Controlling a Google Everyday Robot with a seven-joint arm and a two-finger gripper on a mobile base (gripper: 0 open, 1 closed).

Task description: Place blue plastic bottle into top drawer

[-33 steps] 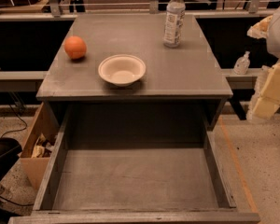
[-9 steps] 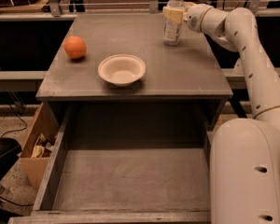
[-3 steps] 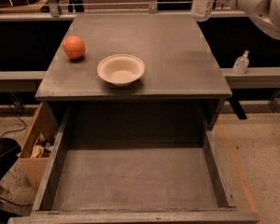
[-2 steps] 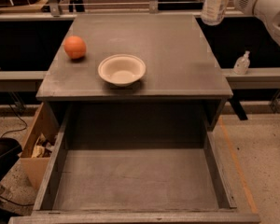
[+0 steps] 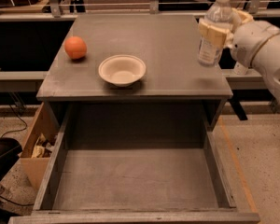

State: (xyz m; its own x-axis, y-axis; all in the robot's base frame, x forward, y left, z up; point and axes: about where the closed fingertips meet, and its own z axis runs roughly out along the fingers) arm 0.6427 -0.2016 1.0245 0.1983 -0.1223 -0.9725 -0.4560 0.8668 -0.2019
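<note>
The blue plastic bottle (image 5: 213,29), clear with a white cap and a pale label, hangs upright in the air above the right part of the grey table (image 5: 168,45). My gripper (image 5: 220,28) comes in from the right and is shut on the bottle around its middle. The top drawer (image 5: 135,176) is pulled open below the table's front edge, wide and grey, with nothing in it. The bottle is behind and above the drawer's right end.
An orange (image 5: 75,47) lies at the table's left. A white bowl (image 5: 122,70) stands near the table's front middle. A tan cardboard box (image 5: 36,146) sits on the floor left of the drawer. A small clear dispenser bottle (image 5: 241,68) stands behind my arm.
The gripper closed on the bottle at the table's back right, lifted it off the table and has carried it forward and lower, toward the drawer side.
</note>
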